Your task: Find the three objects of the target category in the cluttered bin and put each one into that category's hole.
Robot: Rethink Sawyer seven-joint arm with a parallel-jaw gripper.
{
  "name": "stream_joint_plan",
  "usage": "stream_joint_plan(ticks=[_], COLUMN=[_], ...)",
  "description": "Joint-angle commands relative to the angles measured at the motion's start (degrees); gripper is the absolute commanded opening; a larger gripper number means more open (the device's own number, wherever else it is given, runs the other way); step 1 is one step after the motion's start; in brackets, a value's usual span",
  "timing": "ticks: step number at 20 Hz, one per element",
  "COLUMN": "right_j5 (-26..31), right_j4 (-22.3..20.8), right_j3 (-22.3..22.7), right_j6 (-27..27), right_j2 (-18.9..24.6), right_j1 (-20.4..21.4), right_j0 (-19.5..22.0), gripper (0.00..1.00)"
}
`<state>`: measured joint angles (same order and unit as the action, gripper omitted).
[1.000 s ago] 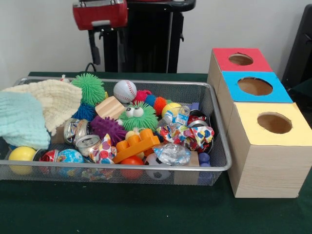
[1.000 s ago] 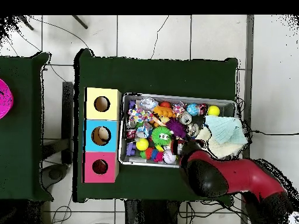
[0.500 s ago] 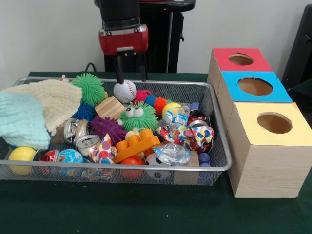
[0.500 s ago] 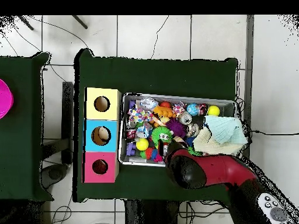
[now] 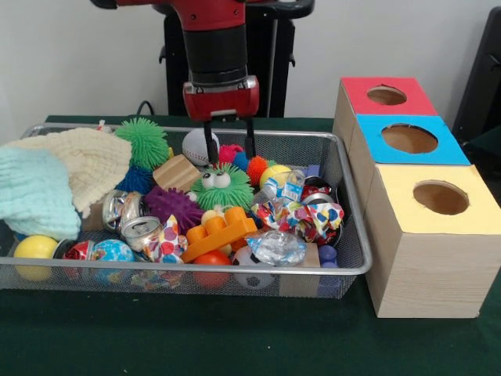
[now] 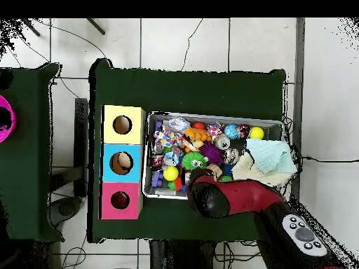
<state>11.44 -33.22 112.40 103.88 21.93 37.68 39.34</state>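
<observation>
A wire-mesh bin stands on the table, packed with toys. At its 12 o'clock edge in the front view a white baseball with red stitching sits partly hidden. At 10 o'clock is a green spiky ball; in the middle is a green spiky ball with eyes, with a purple spiky ball at its 8 o'clock. A small orange spiky ball and a yellow ball lie toward 1 o'clock. At 3 o'clock of the bin stand three boxes touching in a row, each with a round hole on top: red, blue, yellow.
</observation>
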Motion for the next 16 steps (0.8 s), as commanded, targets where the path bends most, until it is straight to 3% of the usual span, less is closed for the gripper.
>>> stream_joint_plan(ticks=[1,10,16], right_j5=[-1.87,-2.15,-0.14], right_j4=[2.16,2.71,3.41], right_j3=[-9.39,-16.23,-19.64], right_j6=[8.00,7.85,5.85], right_j2=[-4.35,-7.24,-6.63], right_j1=[-5.60,-11.30,-13.37], right_j0=[-0.55,-4.20,-4.36], gripper=[1.00,1.00,1.00])
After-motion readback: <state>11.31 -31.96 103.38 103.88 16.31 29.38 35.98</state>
